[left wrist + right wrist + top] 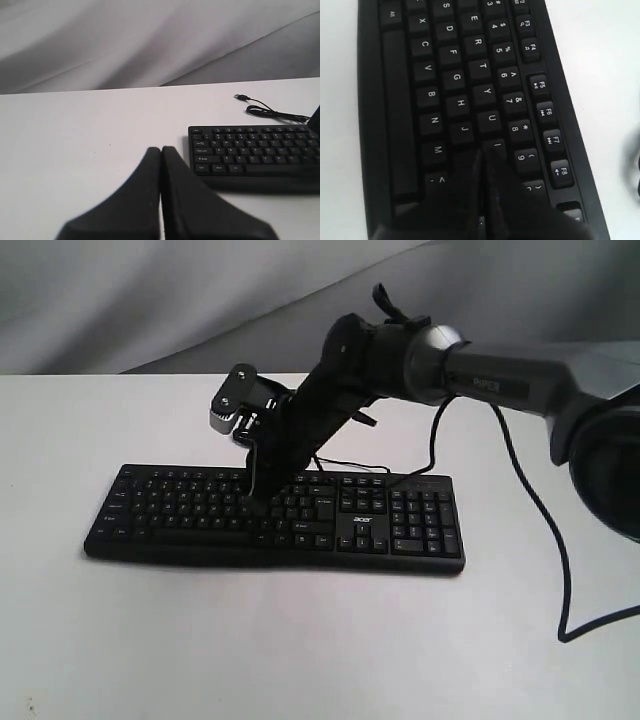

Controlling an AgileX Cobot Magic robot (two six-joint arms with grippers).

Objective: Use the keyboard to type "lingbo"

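Observation:
The black keyboard point(400, 525) lies across the white table point(300, 640), logo near its arrow keys. My right gripper point(262, 502) reaches in from the right and points down onto the letter keys at mid-keyboard. In the right wrist view the right gripper point(482, 150) is shut, empty, its tips at the near edge of the I key point(496, 144), covering the K area of the keyboard point(450, 80). Whether a key is pressed down I cannot tell. My left gripper point(161, 148) is shut and empty, held high above the table well short of the keyboard point(250, 150), pointing nearly level.
The keyboard's thin black cable point(275, 114) trails on the table behind it and ends in a loose USB plug point(241, 97). A thick black arm cable point(540, 510) hangs down at the right. Grey cloth point(150, 300) backs the table.

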